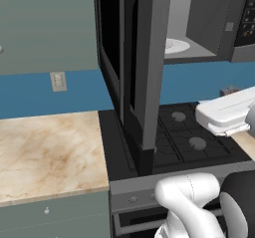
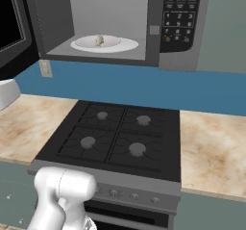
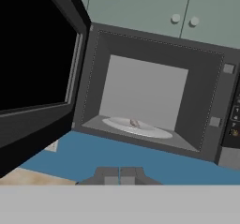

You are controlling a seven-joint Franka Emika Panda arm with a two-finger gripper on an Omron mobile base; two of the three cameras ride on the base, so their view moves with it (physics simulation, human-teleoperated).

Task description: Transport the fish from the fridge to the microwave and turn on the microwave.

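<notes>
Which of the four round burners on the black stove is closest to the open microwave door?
The back-left round burner on the black gas stove: it sits nearest the swung-open dark microwave door; the others lie farther right or forward.

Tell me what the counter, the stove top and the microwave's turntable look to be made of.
Counter: polished stone, perhaps marble, judging by the beige surface with brown veining. Stove top: matte black metal with raised grates around grey burner caps. Turntable: glossy white, ceramic or glass; the look leaves it open. The microwave itself looks like dark plastic or painted metal.
</notes>
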